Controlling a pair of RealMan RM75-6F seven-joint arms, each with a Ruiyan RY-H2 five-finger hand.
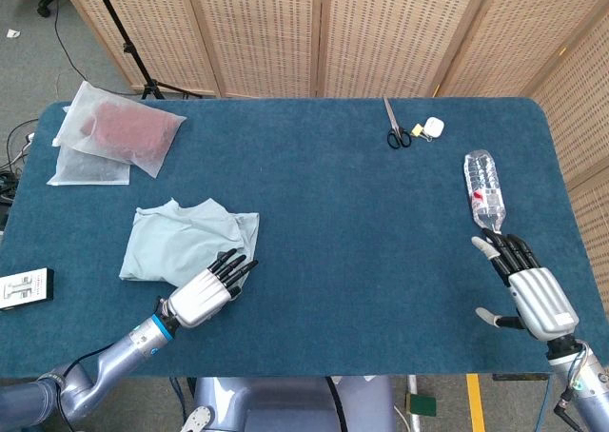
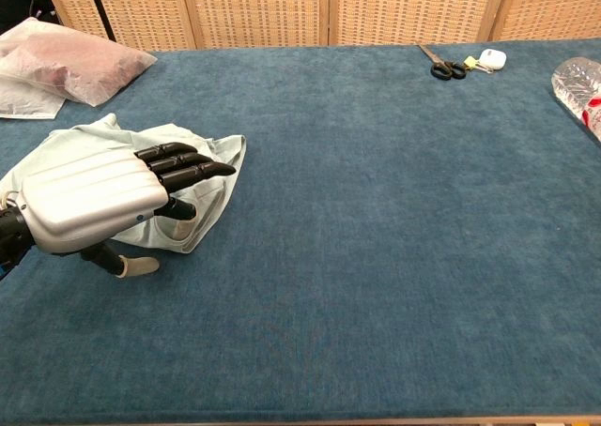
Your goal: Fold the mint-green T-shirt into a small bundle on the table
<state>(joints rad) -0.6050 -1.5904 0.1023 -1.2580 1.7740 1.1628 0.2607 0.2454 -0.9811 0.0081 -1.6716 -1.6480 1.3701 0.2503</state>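
Head view: left robot hand (image 1: 205, 292), fingers spread and empty, hovers at T-shirt (image 1: 188, 239) hem, likely releasing the finished bundle.

Mint-green T-shirt (image 1: 188, 239) — blue table (image 1: 343, 223)

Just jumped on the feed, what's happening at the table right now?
The mint-green T-shirt lies loosely bunched on the blue table, not yet a tidy bundle. The left hand is at its near edge with fingers extended, holding nothing. The right hand hovers open at the table's far right, near a plastic water bottle. Scissors lie at the back edge.
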